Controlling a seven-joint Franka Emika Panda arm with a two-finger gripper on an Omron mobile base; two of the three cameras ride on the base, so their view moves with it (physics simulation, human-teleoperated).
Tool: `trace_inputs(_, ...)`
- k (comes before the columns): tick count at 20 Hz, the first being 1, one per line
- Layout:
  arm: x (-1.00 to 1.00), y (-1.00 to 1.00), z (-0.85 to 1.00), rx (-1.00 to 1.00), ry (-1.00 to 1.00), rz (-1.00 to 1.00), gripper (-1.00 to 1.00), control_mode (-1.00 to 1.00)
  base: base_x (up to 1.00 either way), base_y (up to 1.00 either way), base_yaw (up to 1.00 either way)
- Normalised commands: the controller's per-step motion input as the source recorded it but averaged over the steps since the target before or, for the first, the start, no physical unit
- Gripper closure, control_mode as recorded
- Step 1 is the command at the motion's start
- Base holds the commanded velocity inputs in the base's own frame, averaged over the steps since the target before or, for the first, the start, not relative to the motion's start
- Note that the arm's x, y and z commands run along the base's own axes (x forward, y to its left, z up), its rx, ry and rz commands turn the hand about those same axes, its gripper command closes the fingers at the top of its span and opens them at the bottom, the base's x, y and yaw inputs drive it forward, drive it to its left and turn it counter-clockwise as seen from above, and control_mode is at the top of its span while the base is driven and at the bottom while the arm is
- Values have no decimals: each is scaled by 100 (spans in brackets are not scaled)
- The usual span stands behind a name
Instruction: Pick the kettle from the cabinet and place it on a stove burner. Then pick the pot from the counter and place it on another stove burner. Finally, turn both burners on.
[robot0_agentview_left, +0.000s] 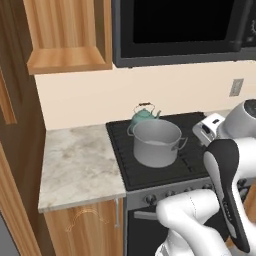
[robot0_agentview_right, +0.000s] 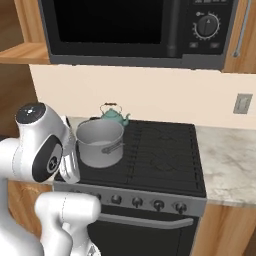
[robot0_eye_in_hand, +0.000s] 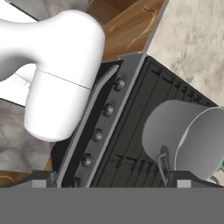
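Veined pale marble counter (robot0_agentview_left: 80, 165) at left. On the black ribbed grate of the stove burners (robot0_agentview_left: 150, 170), a straight-sided brushed-metal pot (robot0_agentview_left: 156, 143) in front, touching or just before a rounded teal kettle (robot0_agentview_left: 144, 116) with thin arched handle. Round dark knobs (robot0_agentview_right: 137, 202) below. Gripper (robot0_eye_in_hand: 112, 183) fingers spread wide, grasping nothing.

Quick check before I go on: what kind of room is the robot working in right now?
A home kitchen, rendered: a black stove carrying a pot and kettle, a microwave above it, and marble counter on wood cabinets.
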Motion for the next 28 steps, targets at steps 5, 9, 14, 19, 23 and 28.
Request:
trace_inputs(5, 0, 0, 0, 0, 0, 0, -100, 100, -1, -55, -8)
trace_inputs(9, 0, 0, 0, 0, 0, 0, -100, 100, 0, -50, -7)
trace_inputs(14, 0, 0, 0, 0, 0, 0, -100, 100, 0, -36, 0)
trace_inputs(19, 0, 0, 0, 0, 0, 0, -100, 100, 1, -42, 8)
trace_inputs(23, 0, 0, 0, 0, 0, 0, -100, 100, 0, -49, 12)
trace_inputs(28, 0, 0, 0, 0, 0, 0, -100, 100, 4, -34, 9)
